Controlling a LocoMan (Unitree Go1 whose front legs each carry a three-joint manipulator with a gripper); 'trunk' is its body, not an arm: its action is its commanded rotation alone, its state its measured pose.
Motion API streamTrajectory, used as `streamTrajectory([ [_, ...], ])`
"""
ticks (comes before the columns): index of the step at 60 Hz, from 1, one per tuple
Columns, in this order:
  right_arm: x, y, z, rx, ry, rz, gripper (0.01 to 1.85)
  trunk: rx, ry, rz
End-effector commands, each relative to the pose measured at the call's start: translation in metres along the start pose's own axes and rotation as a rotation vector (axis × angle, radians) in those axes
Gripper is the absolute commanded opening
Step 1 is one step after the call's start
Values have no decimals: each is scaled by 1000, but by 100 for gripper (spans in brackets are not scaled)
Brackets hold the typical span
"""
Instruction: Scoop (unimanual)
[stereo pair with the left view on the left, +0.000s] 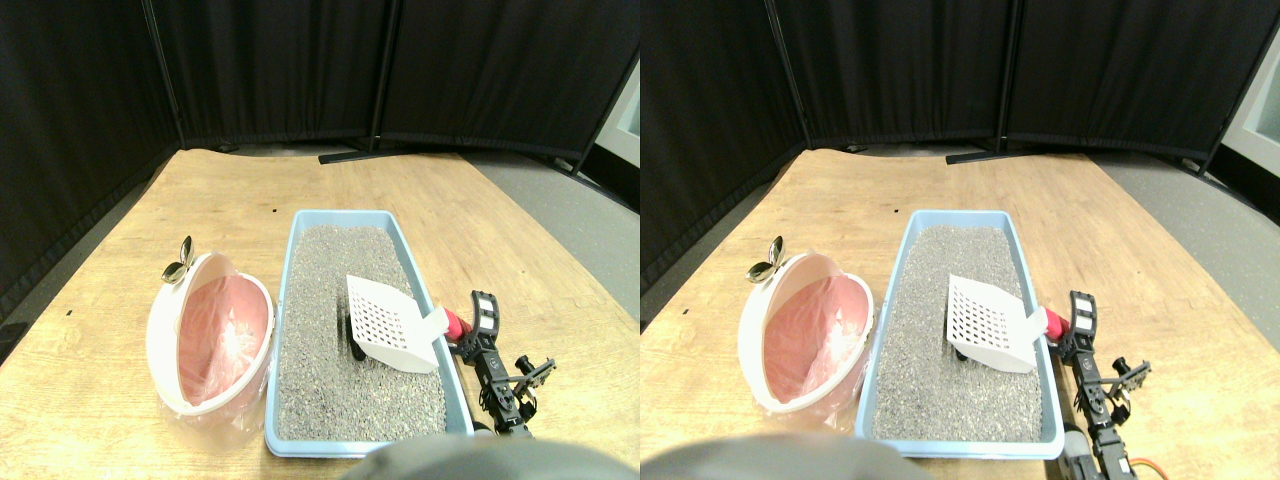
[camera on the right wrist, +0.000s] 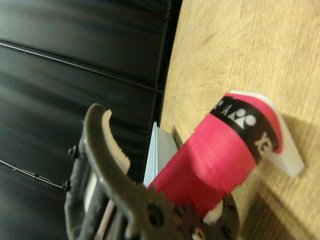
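Observation:
A white slotted scoop (stereo pair with the left view on the left: 388, 322) hangs tilted over the grey litter (stereo pair with the left view on the left: 335, 270) in the light blue litter box (stereo pair with the left view on the left: 290, 250), on its right side. Its red-wrapped handle (stereo pair with the left view on the left: 456, 324) crosses the box's right rim. My right gripper (stereo pair with the left view on the left: 468, 338) is open at that handle just outside the rim. A small dark lump (stereo pair with the left view on the left: 355, 350) shows under the scoop's left edge. In the wrist view the red handle (camera on the right wrist: 215, 160) with a black band fills the middle beside the dark toothed jaw, and the box's blue edge (camera on the right wrist: 157, 150) lies behind it.
A white bin (stereo pair with the left view on the left: 160, 340) with a pink liner (stereo pair with the left view on the left: 215, 335) leans against the box's left side, with a metal clip (stereo pair with the left view on the left: 180, 265) on its rim. Everything stands on a wooden platform (stereo pair with the left view on the left: 480, 230). Black curtain panels (stereo pair with the left view on the left: 300, 70) close off the back.

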Motion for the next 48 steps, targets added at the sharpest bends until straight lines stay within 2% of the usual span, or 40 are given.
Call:
streamTrajectory([
  [1, 3, 0, 5, 2, -37, -4, 89, -30, -6, -1],
  [9, 7, -1, 0, 13, -35, -12, 88, -34, -8, 5],
  [19, 12, -1, -4, 17, -29, -24, 75, -37, -9, 6],
  [23, 14, -2, -6, -3, -60, 3, 41, -39, -10, 7],
  [24, 15, -3, -7, -11, -76, 17, 25, -39, -7, 8],
  [26, 15, -3, -7, -14, -81, 19, 18, -38, -5, 8],
  [27, 16, -3, -7, -19, -91, 21, 7, -38, -5, 8],
  [31, 17, -4, -6, -44, -137, 48, 6, -41, -1, 10],
  [35, 15, -3, 0, -57, -150, 32, 6, -41, 1, 9],
  [37, 15, -3, 2, -56, -164, 55, 6, -42, 0, 10],
  [46, 11, -3, 13, -59, -165, 49, 6, -47, 0, 9],
  [48, 10, -3, 15, -64, -171, 68, 6, -49, -3, 8],
])
